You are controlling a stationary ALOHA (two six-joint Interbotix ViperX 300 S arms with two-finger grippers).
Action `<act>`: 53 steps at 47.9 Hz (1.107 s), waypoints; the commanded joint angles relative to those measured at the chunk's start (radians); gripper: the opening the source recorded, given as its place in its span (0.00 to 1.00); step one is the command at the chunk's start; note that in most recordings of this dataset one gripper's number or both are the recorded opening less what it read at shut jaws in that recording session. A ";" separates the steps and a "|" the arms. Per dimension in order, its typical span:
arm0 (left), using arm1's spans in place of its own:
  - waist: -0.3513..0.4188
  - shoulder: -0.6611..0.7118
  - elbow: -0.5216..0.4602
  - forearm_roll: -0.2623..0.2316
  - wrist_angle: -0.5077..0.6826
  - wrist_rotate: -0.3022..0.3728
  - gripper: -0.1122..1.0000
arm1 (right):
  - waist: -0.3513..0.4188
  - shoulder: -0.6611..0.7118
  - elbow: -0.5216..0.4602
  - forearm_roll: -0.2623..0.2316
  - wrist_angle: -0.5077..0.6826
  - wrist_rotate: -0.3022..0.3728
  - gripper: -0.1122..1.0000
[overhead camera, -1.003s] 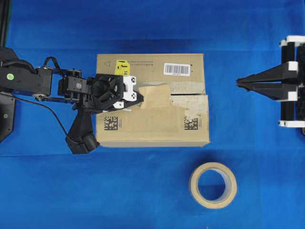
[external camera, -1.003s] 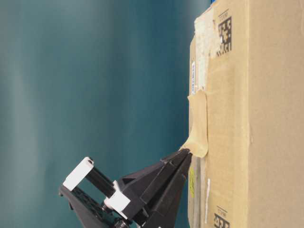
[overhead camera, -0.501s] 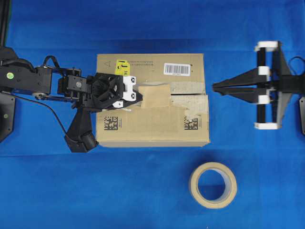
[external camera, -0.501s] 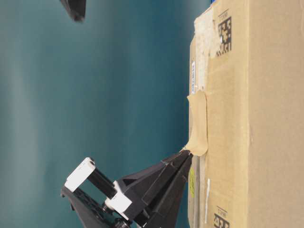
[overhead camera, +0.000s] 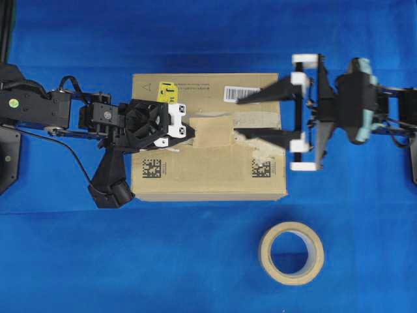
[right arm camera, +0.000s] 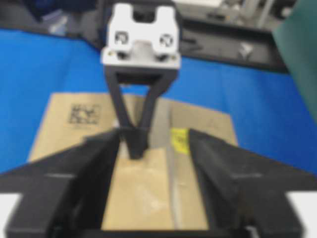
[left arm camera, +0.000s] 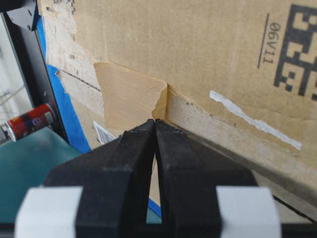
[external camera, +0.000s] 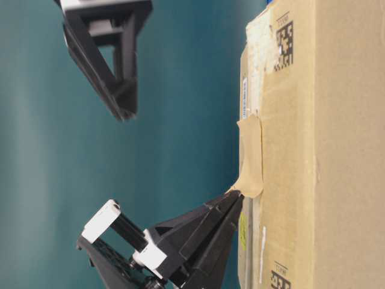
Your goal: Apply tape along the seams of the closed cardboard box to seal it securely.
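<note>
Brown and flat, the cardboard box (overhead camera: pixel 208 137) lies near the middle of the blue worktop (overhead camera: pixel 195 261), a little toward the far edge. On its top are a yellow sticker (overhead camera: pixel 167 91), a white barcode label (overhead camera: pixel 242 94) and two square black codes, one (overhead camera: pixel 152 166) near its front left corner and one (overhead camera: pixel 261 168) nearer its front right corner. The seams (overhead camera: pixel 257 129) show as a dark slit running left to right between the two top flaps, with torn grey old tape along it. The tape (overhead camera: pixel 214 132), a short matte tan piece, lies over the slit near the middle of the box top. Its left end curls up off the cardboard, and the rest lies flat. The left gripper (overhead camera: pixel 190 133) comes in over the left side of the box. Its black fingers (left arm camera: pixel 148 144) are pressed tight together, and their tips pinch the curled end of the tape. The right gripper (overhead camera: pixel 251 116) is over the right part of the box top with its fingers spread wide apart, one on each side of the slit. It holds nothing, and from the low side view it hangs well above the box. A beige tape roll (overhead camera: pixel 291 252) lies flat on the worktop near the front edge, toward the right, apart from the box.
</note>
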 commanded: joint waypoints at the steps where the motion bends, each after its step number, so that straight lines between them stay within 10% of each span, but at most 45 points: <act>1: 0.003 -0.028 -0.006 0.002 -0.003 -0.003 0.10 | -0.005 0.011 -0.040 0.003 0.000 -0.002 0.63; 53: 0.005 -0.029 -0.006 0.002 -0.002 -0.012 0.10 | -0.032 0.262 -0.081 0.029 0.074 -0.002 0.53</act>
